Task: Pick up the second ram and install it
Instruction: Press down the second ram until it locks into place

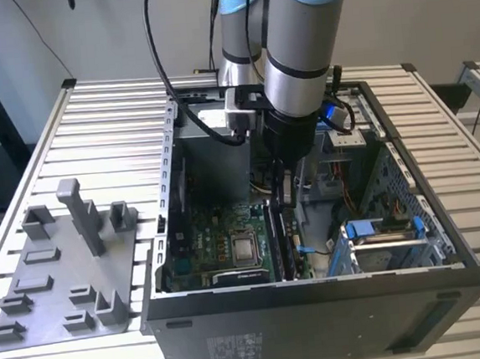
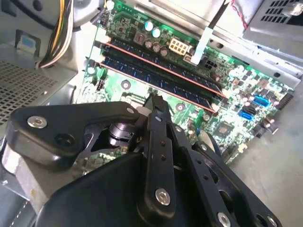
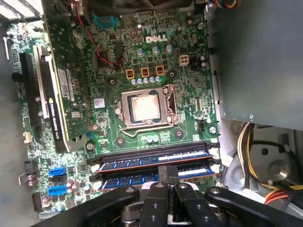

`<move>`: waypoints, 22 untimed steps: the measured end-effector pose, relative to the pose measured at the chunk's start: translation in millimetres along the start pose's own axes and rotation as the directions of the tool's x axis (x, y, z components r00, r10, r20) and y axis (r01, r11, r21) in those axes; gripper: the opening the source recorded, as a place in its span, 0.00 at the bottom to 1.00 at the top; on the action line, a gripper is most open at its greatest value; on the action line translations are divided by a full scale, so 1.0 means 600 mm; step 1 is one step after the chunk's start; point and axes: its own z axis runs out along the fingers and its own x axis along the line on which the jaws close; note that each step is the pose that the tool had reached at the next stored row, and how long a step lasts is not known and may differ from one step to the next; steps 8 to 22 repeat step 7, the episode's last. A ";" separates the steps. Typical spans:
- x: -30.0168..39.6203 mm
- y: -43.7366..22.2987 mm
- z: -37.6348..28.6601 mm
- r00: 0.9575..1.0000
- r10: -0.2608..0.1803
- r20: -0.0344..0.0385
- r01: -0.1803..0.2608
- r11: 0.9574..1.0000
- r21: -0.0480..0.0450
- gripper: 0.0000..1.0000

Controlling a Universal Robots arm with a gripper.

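Two dark memory sticks stand side by side in the motherboard's slots inside the open computer case (image 1: pixel 320 324). The second ram (image 3: pixel 128 180) (image 2: pixel 142 75) is the stick nearer my gripper, and the other stick (image 3: pixel 156 157) (image 2: pixel 161 60) sits just beyond it. My gripper (image 3: pixel 166 172) (image 2: pixel 154 100) (image 1: pixel 283 194) reaches down into the case with its fingers closed together. Its tips are at the second ram, about mid-length. I cannot tell whether they press on it. Nothing is held between the fingers.
The CPU socket (image 3: pixel 144 106) lies beyond the sticks, and a graphics card (image 3: pixel 57 104) stands upright past it. Yellow cables (image 3: pixel 251 142) and the case wall crowd one end of the slots. A grey tray (image 1: pixel 63 270) with plastic blocks lies at the exterior view's left of the case.
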 end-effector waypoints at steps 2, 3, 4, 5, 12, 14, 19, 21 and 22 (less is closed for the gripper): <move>0.000 0.000 0.000 1.000 0.000 0.000 0.000 1.000 0.000 0.11; 0.000 0.000 -0.001 1.000 0.000 0.000 0.000 1.000 0.000 0.11; 0.000 0.000 -0.001 1.000 0.000 0.000 0.000 1.000 0.000 0.11; 0.000 0.000 -0.001 1.000 0.000 0.000 0.000 1.000 0.000 0.11; 0.000 0.000 -0.001 1.000 0.000 0.000 0.000 1.000 0.000 0.11; 0.000 0.000 -0.001 1.000 0.000 0.000 0.000 1.000 0.000 0.11; 0.000 0.000 -0.001 1.000 0.000 0.000 0.000 1.000 0.000 0.11; 0.000 0.000 -0.001 1.000 0.000 0.000 0.000 1.000 0.000 0.11; 0.000 0.000 -0.001 1.000 0.000 0.000 0.000 1.000 0.000 0.11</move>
